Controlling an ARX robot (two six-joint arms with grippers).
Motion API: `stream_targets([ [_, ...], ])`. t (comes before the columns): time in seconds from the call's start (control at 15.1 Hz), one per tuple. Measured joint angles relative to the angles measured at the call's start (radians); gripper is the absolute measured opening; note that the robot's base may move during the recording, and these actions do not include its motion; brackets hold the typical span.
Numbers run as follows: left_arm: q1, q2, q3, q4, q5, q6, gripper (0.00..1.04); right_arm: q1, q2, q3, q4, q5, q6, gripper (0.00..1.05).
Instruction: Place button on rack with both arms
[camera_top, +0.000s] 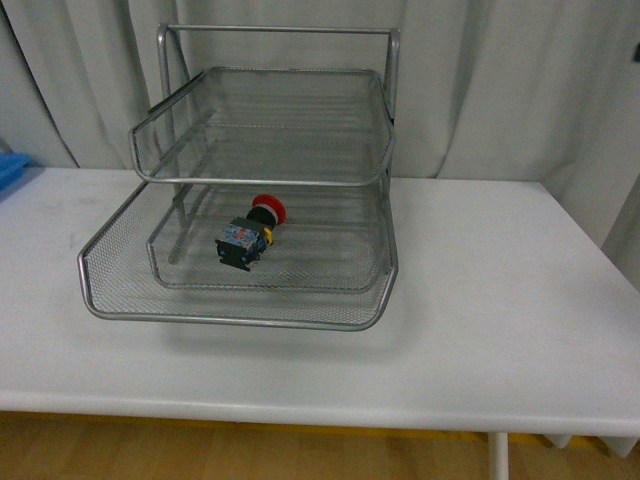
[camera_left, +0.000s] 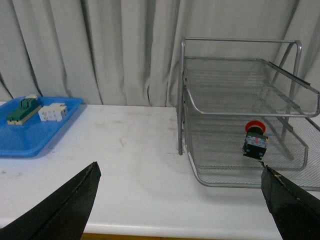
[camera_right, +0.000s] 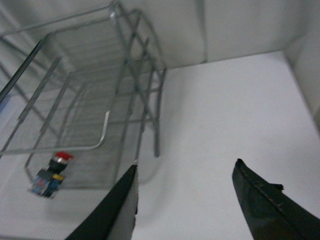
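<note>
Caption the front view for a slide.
Button lying on a lower tier of the wire rack, on a white table.

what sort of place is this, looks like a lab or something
Most likely a lab test bench, not a home: a plain white table screened by pale curtains, holding a wire rack with a button in it and a blue tray of small parts.

Soft, even overhead light; faint shadow under the rack (camera_top: 240, 300); right wrist view is motion-blurred, others sharp
</note>
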Motion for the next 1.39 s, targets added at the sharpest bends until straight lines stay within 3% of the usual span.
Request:
stream_targets([
  [0.33, 0.0, 0.0, 0.0, 0.0, 0.0, 0.0, 0.98, 0.182, 0.18, 0.117, -0.14, -0.185, -0.002, 0.02],
  [0.53, 0.0, 0.0, 0.0, 0.0, 0.0, 0.0, 0.98, 0.272, 0.259, 0.153, -0.229, -0.288, -0.017, 0.02],
  [0.73, 0.0, 0.0, 0.0, 0.0, 0.0, 0.0, 0.98, 0.321, 0.325, 0.169, -0.271, -0.322, -0.058, 0.02],
  [1.06, 0.0, 0.0, 0.0, 0.0, 0.0, 0.0, 0.98, 0.426, 0.487, 0.195, -0.277, -0.307, -0.136, 0.02],
  [1.39, 0.0, 0.0, 0.0, 0.0, 0.0, 0.0, 0.98, 0.444, 0.642, 0.336, -0.261, -0.323, -0.135, 0.02],
])
